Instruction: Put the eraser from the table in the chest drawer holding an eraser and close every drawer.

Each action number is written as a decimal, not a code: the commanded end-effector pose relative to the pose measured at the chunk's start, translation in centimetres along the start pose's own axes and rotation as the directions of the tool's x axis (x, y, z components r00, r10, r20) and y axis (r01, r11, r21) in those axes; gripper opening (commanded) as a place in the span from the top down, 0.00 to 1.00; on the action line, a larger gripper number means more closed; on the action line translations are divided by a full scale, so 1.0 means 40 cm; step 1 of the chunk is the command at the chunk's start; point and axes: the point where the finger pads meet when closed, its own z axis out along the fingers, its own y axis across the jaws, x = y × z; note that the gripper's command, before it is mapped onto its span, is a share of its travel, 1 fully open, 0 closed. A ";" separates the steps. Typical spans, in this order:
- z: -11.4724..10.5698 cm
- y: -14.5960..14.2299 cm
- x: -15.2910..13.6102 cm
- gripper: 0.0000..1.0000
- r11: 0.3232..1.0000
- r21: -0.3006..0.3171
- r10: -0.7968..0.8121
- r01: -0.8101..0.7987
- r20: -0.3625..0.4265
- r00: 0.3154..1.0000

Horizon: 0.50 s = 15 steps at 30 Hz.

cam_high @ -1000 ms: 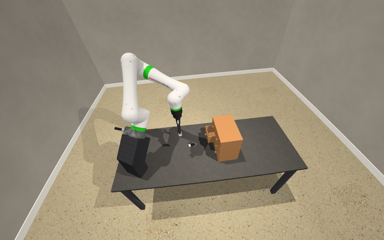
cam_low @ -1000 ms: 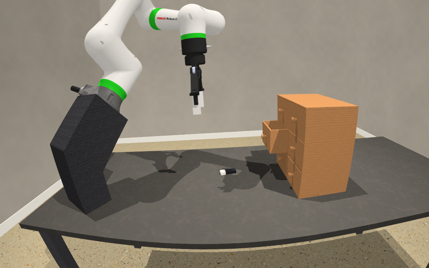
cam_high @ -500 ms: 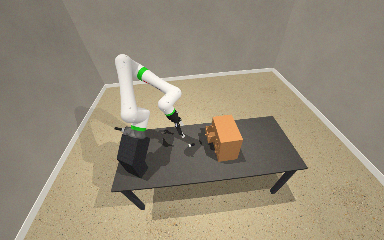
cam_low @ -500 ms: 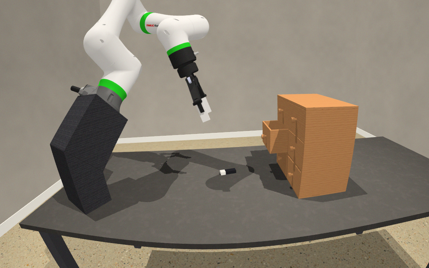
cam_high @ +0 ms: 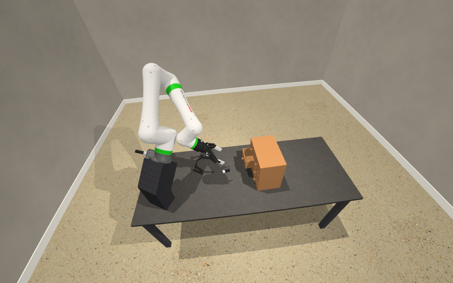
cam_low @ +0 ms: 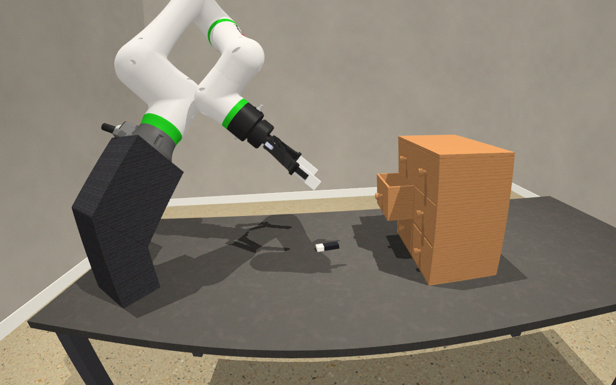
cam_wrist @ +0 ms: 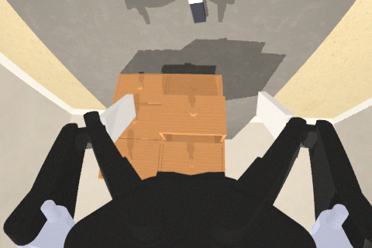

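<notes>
The eraser (cam_high: 225, 171) (cam_low: 329, 246) (cam_wrist: 198, 9), dark with a white end, lies flat on the table between the robot base and the chest. The small orange chest (cam_high: 268, 151) (cam_low: 468, 215) (cam_wrist: 147, 155) stands upright, with two columns of three drawers. The middle drawer (cam_high: 249, 163) (cam_low: 399, 203) (cam_wrist: 209, 120) of the far column stands pulled out and looks about level; its contents cannot be made out. The other drawers look pushed in. My gripper (cam_high: 220, 155) (cam_low: 313, 176) (cam_wrist: 194, 104) is open and empty, tilted down toward the chest front, above the table and short of the open drawer.
The dark table (cam_high: 312, 168) (cam_low: 276, 316) (cam_wrist: 77, 27) carries the black robot base (cam_high: 157, 182) (cam_low: 118, 215) at its left end. Round knobs stick out from the drawer fronts. The table's far edge runs behind the gripper and chest.
</notes>
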 end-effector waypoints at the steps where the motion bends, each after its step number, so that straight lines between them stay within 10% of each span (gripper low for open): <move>1: 0.050 0.008 0.002 0.00 0.998 -0.015 0.055 -0.053 0.174 0.983; 15: 0.115 -0.006 -0.002 0.00 0.999 -0.002 0.048 -0.052 0.395 0.917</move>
